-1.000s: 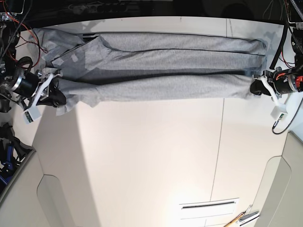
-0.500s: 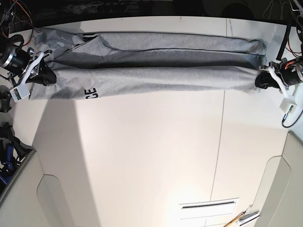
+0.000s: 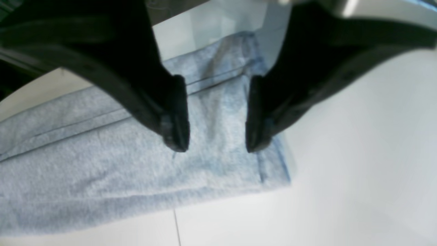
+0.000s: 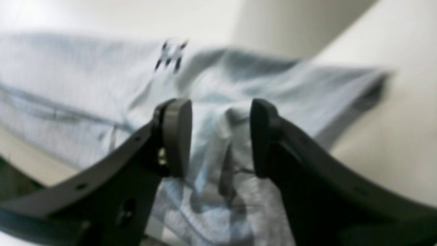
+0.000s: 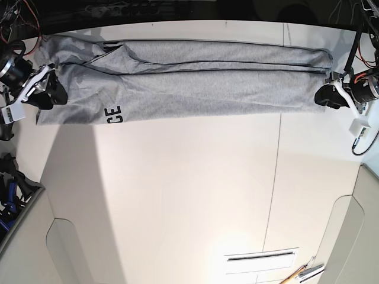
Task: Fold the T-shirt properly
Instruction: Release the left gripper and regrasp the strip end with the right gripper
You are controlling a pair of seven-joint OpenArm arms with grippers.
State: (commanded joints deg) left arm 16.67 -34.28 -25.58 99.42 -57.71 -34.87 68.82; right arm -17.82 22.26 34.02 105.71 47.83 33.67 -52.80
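Observation:
The light grey T-shirt (image 5: 195, 83) lies flat as a long band across the far part of the white table (image 5: 189, 189), with black letters "CE" (image 5: 111, 114) at its near left edge. My right gripper (image 5: 47, 92) is at the shirt's left end. In the right wrist view it (image 4: 218, 136) is open, with a raised fold of shirt (image 4: 225, 160) between the fingers. My left gripper (image 5: 324, 94) is at the shirt's right end. In the left wrist view it (image 3: 215, 141) is open just above the hemmed corner (image 3: 269, 171).
Cables and arm hardware (image 5: 12, 59) stand at the far left and far right (image 5: 367, 53). A slot in the table (image 5: 260, 255) and some tools (image 5: 305, 273) are at the near right. Beige panels (image 5: 23, 236) fill the near corners.
Both grippers moved toward the table's far side with the shirt's near fold. The raised fold now lies flat, the dark gap under it is gone, and the letters "CE" show.

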